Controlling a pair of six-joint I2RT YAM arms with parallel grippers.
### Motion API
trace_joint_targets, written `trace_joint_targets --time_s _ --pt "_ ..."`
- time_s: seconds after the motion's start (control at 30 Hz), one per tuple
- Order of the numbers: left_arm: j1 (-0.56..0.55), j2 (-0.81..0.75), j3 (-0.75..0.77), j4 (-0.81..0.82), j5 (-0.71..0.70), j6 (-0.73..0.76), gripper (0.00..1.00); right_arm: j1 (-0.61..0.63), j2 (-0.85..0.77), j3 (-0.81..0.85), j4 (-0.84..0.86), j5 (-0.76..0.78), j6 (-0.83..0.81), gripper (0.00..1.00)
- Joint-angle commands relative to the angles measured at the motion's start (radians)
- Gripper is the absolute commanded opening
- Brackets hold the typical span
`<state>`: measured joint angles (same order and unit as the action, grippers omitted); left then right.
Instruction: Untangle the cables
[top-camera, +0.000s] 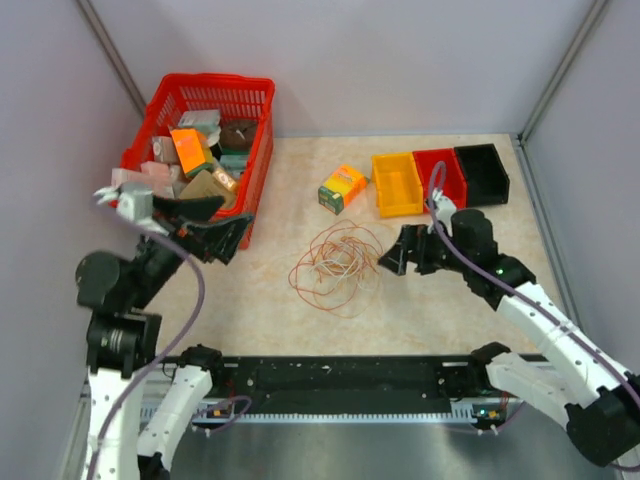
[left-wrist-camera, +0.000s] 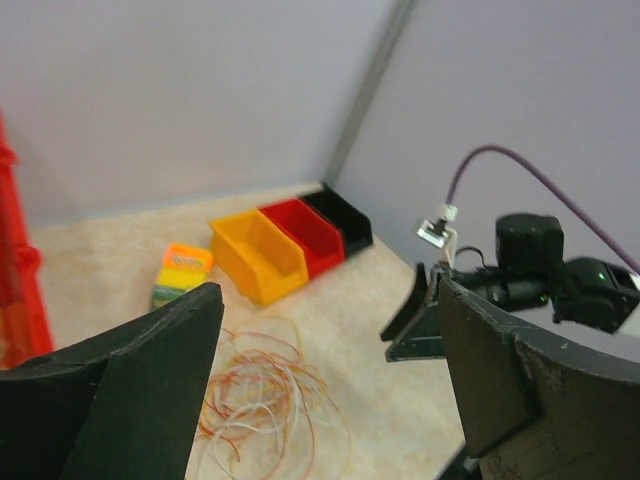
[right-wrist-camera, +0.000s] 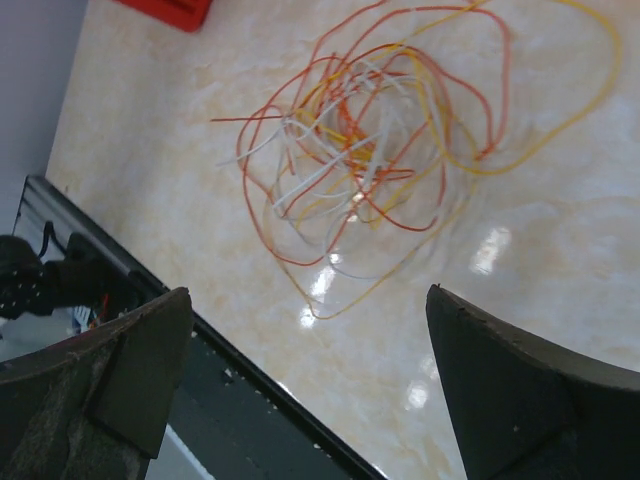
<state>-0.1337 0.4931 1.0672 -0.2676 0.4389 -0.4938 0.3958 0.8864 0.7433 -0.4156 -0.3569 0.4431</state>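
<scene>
The tangled bundle of thin orange-red, yellow and white cables lies in loose loops near the centre of the beige marbled worktop, between the two arms. The left gripper is beside the red plastic basket, fingers spread, holding nothing. The right gripper is just right of the bundle, fingers spread wide, clear of the cables. A small orange-and-yellow box stands behind the bundle.
</scene>
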Motion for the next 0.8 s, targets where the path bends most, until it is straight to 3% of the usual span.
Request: trace_joint_targets --time_s 0.0,0.13,0.27,0.43,0.5,0.77 --pt "-0.068 0.217 -0.003 -0.012 0.284 -0.013 0.94 0.161 0.061 0.028 0.135 0.027 0.028 0.99" --pt "-0.462 0.265 -0.048 0.004 -0.067 0.127 0.95 0.192 0.097 -0.041 0.218 0.044 0.054 0.95" --pt "-0.676 0.407 -0.076 0.018 -0.241 0.155 0.85 0.176 0.105 -0.082 0.228 0.130 0.019 0.81" --pt "-0.806 0.570 -0.159 0.073 -0.462 0.184 0.78 0.094 0.167 -0.122 0.303 0.037 0.013 0.49" --pt "-0.819 0.608 -0.193 0.119 -0.463 0.179 0.74 0.095 0.195 -0.142 0.368 -0.011 0.005 0.32" --pt "-0.819 0.734 -0.279 0.301 -0.479 0.162 0.58 0.094 0.331 -0.167 0.549 -0.105 0.035 0.31"
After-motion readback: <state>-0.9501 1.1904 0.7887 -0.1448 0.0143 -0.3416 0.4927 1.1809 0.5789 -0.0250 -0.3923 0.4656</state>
